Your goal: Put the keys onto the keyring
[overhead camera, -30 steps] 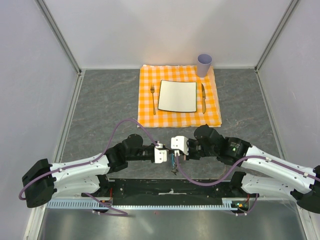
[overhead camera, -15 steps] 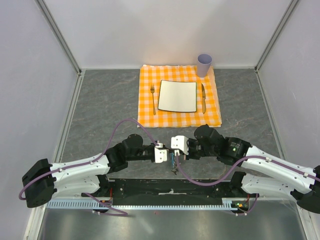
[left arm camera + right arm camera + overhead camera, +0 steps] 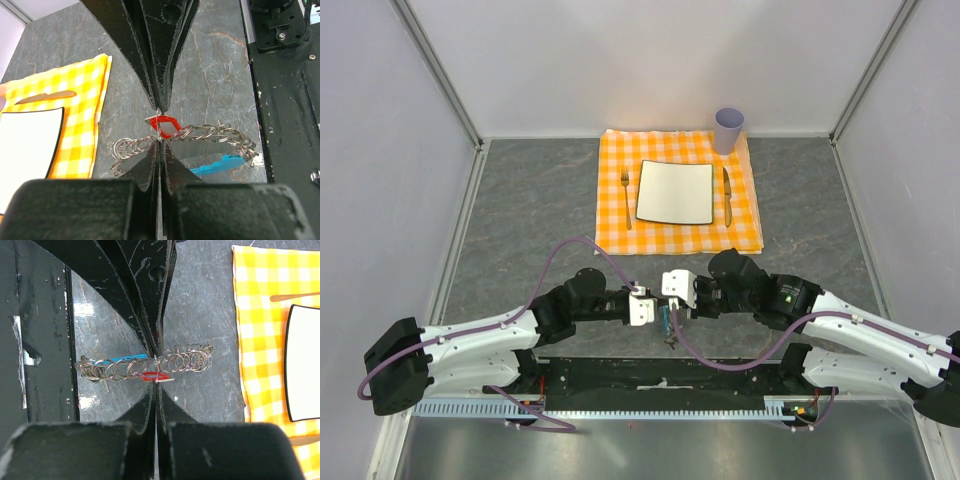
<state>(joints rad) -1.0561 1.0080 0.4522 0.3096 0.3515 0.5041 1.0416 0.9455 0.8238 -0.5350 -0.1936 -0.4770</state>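
The keyring (image 3: 205,134) is a chain of silvery rings hanging level well above the table, with a blue tab (image 3: 222,164) under it. It also shows in the right wrist view as the keyring (image 3: 187,361) with the blue tab (image 3: 125,358). A key (image 3: 151,376) with a red head lies along the chain's middle, seen from the left wrist as the key (image 3: 166,124). My left gripper (image 3: 161,143) is shut on a thin ring of the chain. Facing it tip to tip, my right gripper (image 3: 157,385) is shut at the key's edge. From above, the left gripper (image 3: 656,314) and right gripper (image 3: 674,308) meet over the dangling keyring (image 3: 667,330).
An orange checked cloth (image 3: 750,215) lies at the back with a white plate (image 3: 675,192), a fork (image 3: 626,198) and a knife (image 3: 727,195) on it. A lilac cup (image 3: 728,128) stands at its far right corner. The black base rail (image 3: 660,378) runs just in front of the grippers.
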